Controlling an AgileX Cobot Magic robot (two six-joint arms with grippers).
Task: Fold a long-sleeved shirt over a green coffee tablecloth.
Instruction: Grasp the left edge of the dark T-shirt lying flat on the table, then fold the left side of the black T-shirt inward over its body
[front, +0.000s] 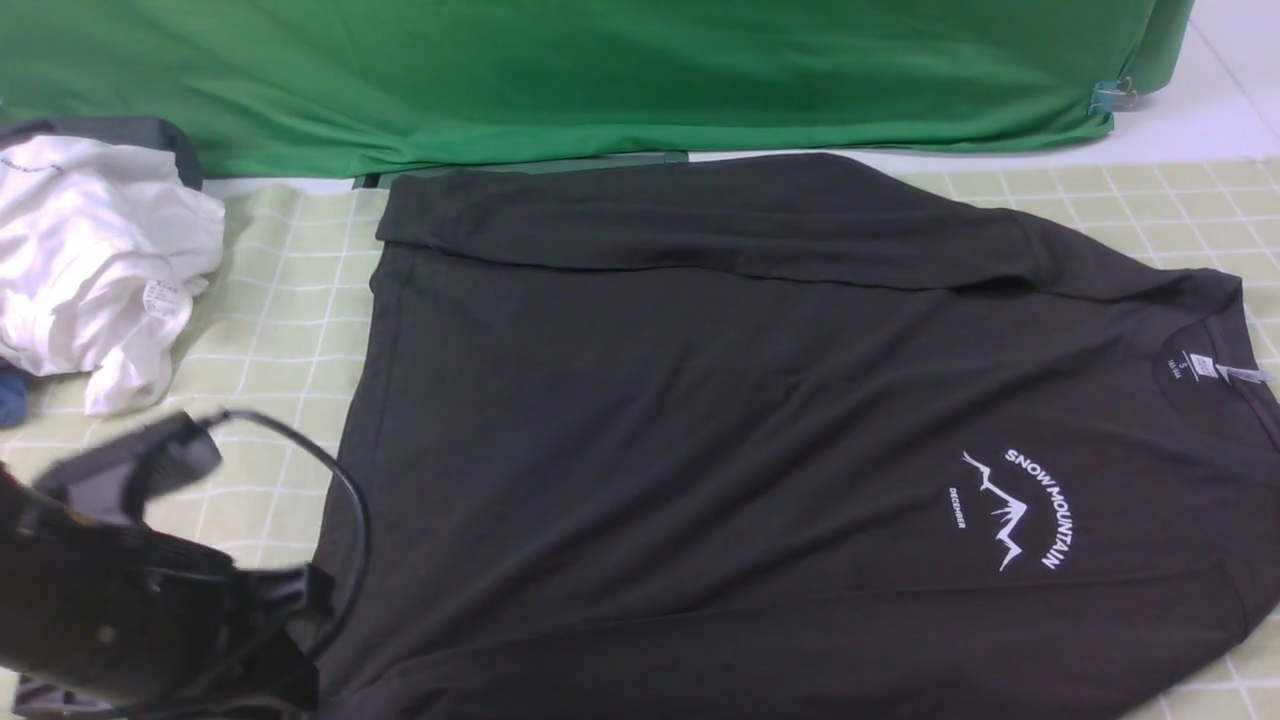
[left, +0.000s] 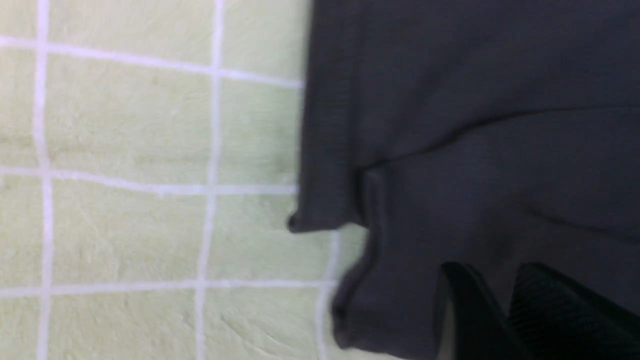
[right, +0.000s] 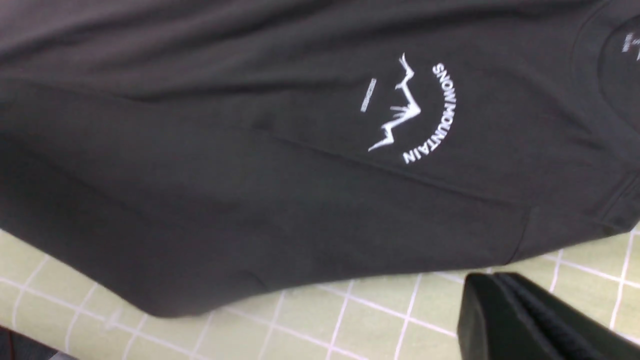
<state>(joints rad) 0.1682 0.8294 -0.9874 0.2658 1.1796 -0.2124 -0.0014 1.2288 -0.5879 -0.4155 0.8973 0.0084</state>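
1. While the long-sleeved shirt (front: 700, 420) lies face up across the green coffee tablecloth (front: 280, 300) on the bench, collar to the right and hem to the left, one sleeve rests folded along its far edge.
2. At the near left hem corner, the left fingers (left: 475, 320) hang over the dark cloth, narrowly parted and holding nothing. So slim a gap may catch only one layer, or slip off.
3. Just off the shirt's near edge, the right fingers (right: 510, 320) are pressed together and empty. A low pinch there could gather the tablecloth too.
4. A cable (front: 350, 500) loops beside the hem and could drag it askew.
5. A white garment (front: 90, 260) at far left could be snagged by a wide sweep.
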